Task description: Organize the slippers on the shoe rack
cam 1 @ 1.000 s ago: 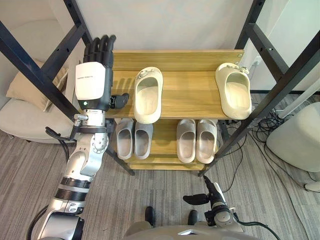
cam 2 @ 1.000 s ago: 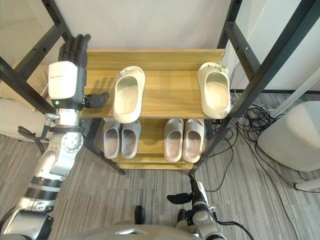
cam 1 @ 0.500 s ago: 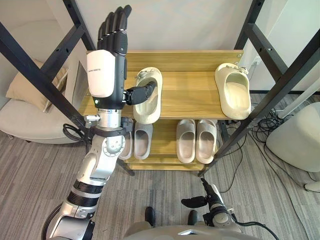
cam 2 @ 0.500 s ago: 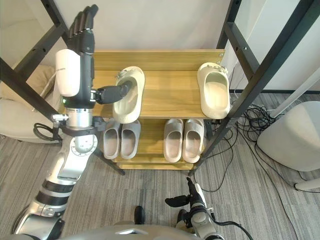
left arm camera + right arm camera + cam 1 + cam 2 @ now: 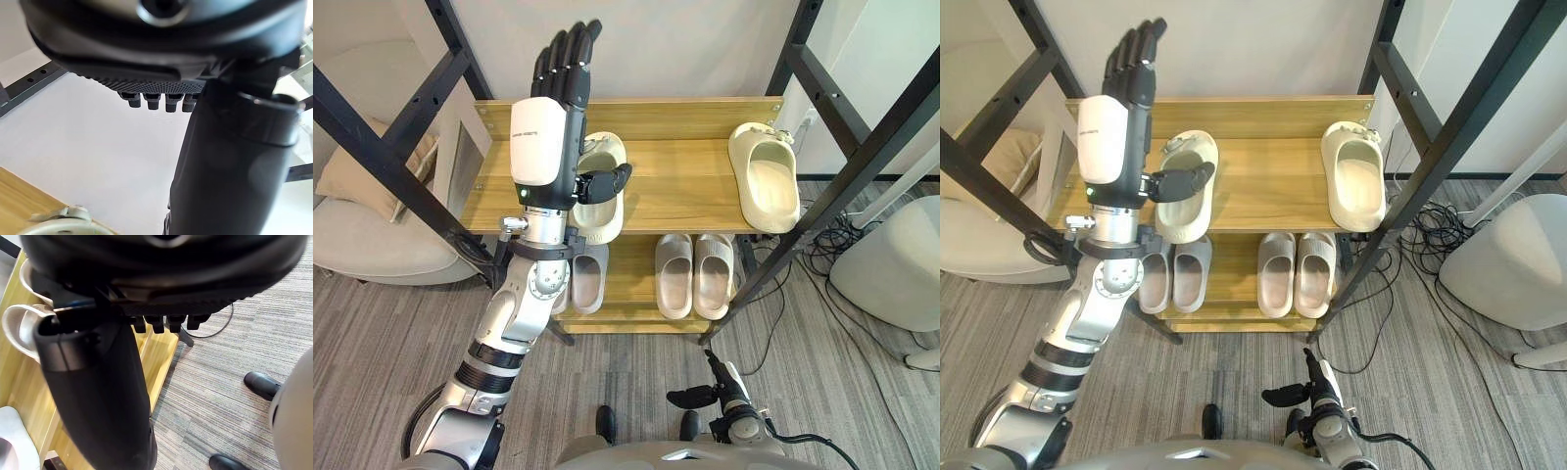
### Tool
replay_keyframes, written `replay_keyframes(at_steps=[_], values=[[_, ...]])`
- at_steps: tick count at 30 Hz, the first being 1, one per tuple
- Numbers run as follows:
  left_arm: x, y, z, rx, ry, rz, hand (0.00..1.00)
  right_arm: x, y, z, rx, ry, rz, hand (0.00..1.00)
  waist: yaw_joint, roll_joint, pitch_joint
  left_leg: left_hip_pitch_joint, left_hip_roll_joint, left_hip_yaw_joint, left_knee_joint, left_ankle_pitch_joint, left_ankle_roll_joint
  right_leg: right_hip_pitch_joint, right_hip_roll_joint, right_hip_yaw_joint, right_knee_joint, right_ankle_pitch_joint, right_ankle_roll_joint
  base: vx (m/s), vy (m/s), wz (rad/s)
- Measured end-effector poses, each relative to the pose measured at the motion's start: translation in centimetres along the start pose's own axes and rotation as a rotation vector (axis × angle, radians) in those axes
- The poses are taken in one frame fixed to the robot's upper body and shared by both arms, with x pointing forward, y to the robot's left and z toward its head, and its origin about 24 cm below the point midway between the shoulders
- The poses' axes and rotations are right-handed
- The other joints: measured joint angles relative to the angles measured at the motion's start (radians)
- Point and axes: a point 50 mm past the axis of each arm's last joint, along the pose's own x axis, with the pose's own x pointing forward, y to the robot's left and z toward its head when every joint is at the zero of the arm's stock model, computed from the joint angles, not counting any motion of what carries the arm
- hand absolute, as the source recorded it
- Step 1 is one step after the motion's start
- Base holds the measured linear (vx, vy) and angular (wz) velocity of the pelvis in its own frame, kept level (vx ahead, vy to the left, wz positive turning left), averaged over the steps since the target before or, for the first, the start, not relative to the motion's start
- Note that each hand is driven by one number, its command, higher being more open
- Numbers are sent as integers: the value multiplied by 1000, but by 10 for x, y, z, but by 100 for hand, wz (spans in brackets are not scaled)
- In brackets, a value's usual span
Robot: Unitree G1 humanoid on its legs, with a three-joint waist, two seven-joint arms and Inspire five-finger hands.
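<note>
Two cream slippers lie far apart on the wooden top shelf [image 5: 675,186] of the shoe rack. The left one [image 5: 599,211] is partly hidden behind my left hand [image 5: 546,137]; the right one [image 5: 764,176] lies at the shelf's right end. My left hand stands open, its fingers [image 5: 568,54] straight and pointing at the wall, its thumb [image 5: 607,181] stretched across the left slipper's opening. I cannot tell whether the thumb touches it. My right hand [image 5: 722,390] hangs low near the floor, open and holding nothing.
The lower shelf holds a grey pair [image 5: 590,277] and a beige pair [image 5: 693,274]. Black metal frame posts [image 5: 862,147] slant on both sides of the rack. A cushioned seat [image 5: 362,225] is at the left. A white rounded object [image 5: 891,264] and cables [image 5: 822,250] are at the right.
My left hand has moved right from the shelf's left edge to over the left cream slipper, with the thumb now across its opening. The right hand stays low.
</note>
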Motion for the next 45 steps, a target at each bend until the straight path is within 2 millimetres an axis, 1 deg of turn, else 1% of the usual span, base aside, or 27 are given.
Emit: replay_keyframes(at_steps=[7,16,24,32,37,40,41,45], values=[[-1,-3,-5,21,18,-24,100,-1,1,-3,2,8,1,100,-5,-5,-9,2,1,3,0,-1,-1,-1,0,2,0,0,0,0,0,0],[2,8,-17,55,66,23,100,-2,1,-4,3,10,3,100,-6,-6,-12,1,1,5,0,-2,-3,-2,1,4,0,0,0,0,0,0],[2,9,-17,57,69,26,100,-2,1,-4,2,10,9,100,-6,-6,-12,-2,1,5,0,-3,-4,-5,1,4,0,0,0,0,0,0],[0,5,-22,66,89,6,100,-1,0,-4,3,10,8,100,-7,-6,-12,-7,2,17,0,-6,-8,-18,3,16,0,-1,-1,0,0,-4],[-6,-3,-36,93,150,-55,100,-1,-1,-4,8,11,4,100,-9,-6,-12,-8,3,21,0,-7,-8,-20,6,16,0,0,-1,0,0,0],[-8,-4,-41,108,173,-70,100,-1,-2,-4,23,14,-5,100,-9,-6,-12,-8,3,25,0,-7,-8,-23,6,21,-2,0,-1,-8,3,-3],[-8,-4,-43,113,177,-70,0,-1,-3,-4,23,14,-7,100,-9,-6,-12,-8,3,28,0,-8,-8,-24,6,25,-3,1,-1,-29,10,-12],[-8,0,-49,128,199,-61,0,0,-4,-3,29,14,-14,100,-7,-5,-11,-10,5,49,-1,-9,-7,-37,7,43,-4,7,-1,-25,8,-15]])
